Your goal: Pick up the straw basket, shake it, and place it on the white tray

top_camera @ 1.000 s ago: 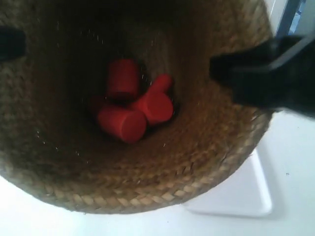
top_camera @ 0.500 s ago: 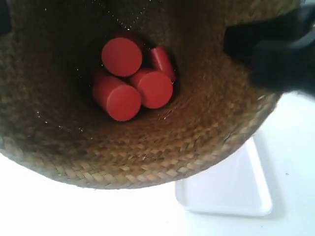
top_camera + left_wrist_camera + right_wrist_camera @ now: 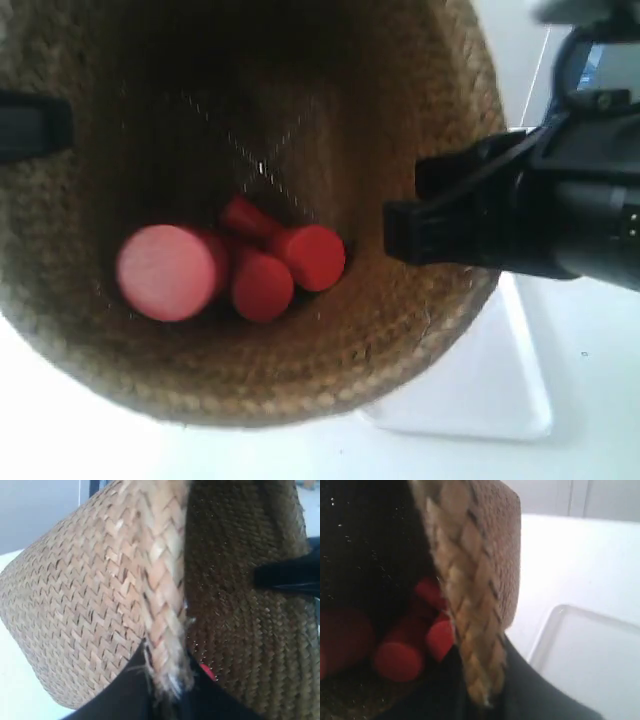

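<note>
A plain white bench (image 3: pixel 600 400) carries the scene, with a pale wall behind it in the wrist views. The straw basket (image 3: pixel 330 120) fills most of the exterior view, its mouth turned toward the camera and its rim cut off at the top and left edges. It is gripped at two opposite points of its rim. Whether its base touches the bench cannot be told.

Beside the basket lies the white tray (image 3: pixel 490 380), partly covered by the basket's wall in the exterior view; in the right wrist view the tray (image 3: pixel 590 665) lies beyond the basket's outer side.

The arm at the exterior view's right (image 3: pixel 560 220) reaches over the basket's rim and hides part of the weave; a second dark piece (image 3: pixel 30 125) crosses the rim opposite.

The left claw (image 3: pixel 167 695) is clamped narrow on the braided rim, one finger inside and one outside. The right claw (image 3: pixel 480 690) pinches the rim likewise.

Deep in the basket lie several red cylinders (image 3: pixel 170 272), bunched together and touching; their exact number is hard to make out in the dark, blurred interior.
</note>
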`<state>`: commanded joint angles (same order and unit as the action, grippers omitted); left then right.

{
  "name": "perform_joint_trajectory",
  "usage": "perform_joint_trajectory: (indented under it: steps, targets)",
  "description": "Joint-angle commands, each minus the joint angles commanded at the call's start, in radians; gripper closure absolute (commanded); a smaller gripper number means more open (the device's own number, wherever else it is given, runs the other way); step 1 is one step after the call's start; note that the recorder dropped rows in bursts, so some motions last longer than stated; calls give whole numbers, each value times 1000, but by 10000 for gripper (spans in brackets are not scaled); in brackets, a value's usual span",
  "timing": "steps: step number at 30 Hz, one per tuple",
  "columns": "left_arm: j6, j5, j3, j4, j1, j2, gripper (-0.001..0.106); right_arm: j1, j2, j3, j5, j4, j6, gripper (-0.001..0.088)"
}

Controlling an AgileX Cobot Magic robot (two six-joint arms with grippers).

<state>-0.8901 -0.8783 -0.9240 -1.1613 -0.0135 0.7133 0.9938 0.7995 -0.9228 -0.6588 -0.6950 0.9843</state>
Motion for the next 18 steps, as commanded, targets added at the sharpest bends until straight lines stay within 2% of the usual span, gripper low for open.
perform_joint_trajectory:
  steps: [2,5,6,7,10,11,13,15,18]
  targets:
    - [0,51,7,11,0,-12,1053,6,-33,21,31,-31,16,868]
    - [-7,201,106,3,0,29,1053,-19,49,113,-6,-307,194,868]
    - [7,207,122,11,0,49,1053,-24,81,119,-43,-353,245,868]
    - [21,175,112,11,2,54,1053,-24,90,107,-70,-332,242,868]
    - [21,3,23,11,2,30,1053,-10,28,25,-31,-68,58,868]
    - [27,-15,-5,11,2,16,1053,-3,-6,9,19,4,20,868]
    - [47,4,-25,-6,2,-12,1053,7,-62,6,74,36,-4,868]
    - [36,60,0,-16,2,-16,1053,0,-55,47,49,-50,13,868]
    - [-45,194,119,-24,2,44,1053,-32,64,155,34,-381,251,868]
